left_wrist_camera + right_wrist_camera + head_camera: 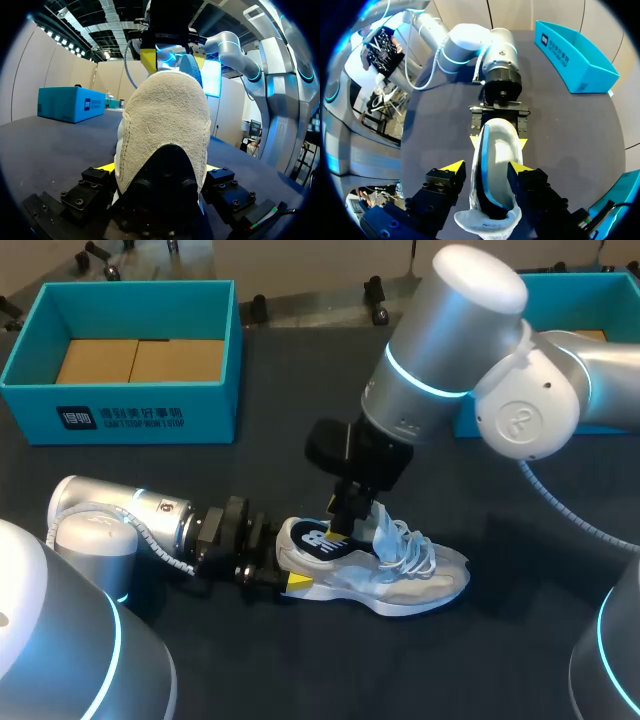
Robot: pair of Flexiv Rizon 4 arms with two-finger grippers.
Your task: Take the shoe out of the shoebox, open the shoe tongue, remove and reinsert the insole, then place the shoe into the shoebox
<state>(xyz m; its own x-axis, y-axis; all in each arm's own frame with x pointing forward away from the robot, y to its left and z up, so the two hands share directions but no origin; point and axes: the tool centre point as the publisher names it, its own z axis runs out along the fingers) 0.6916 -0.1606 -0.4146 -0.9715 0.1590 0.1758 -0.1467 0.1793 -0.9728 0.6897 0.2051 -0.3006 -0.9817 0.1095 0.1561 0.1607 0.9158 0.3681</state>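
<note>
- While the shoe (390,575) stands on its sole on the dark desk (300,670), out of any box, both arms are close to it, just below the middle of the head view.
- Its toe points to the right of that view and its heel to the left.
- The left arm comes in low from the left. The left hand (288,565) pinches the heel, one yellow tip on each side of it.
- In the left wrist view the pale heel of the shoe (165,115) fills the middle, held in the left hand (160,170).
- The right arm comes down from the upper right. The right hand (345,525) sits over the shoe's opening.
- In the right wrist view the right hand (486,167) is part open, with the shoe (495,192) between its fingers. One finger is right at the shoe's side and the other stands off it, so it grips nothing.
- The tongue (384,527) sticks up, and the white laces (412,552) hang loose.
- The blue shoebox (130,418) sits at the upper left of the head view, well apart from the shoe, with brown card inside.
- A second blue box (575,280) shows at the upper right, behind the right arm.
</note>
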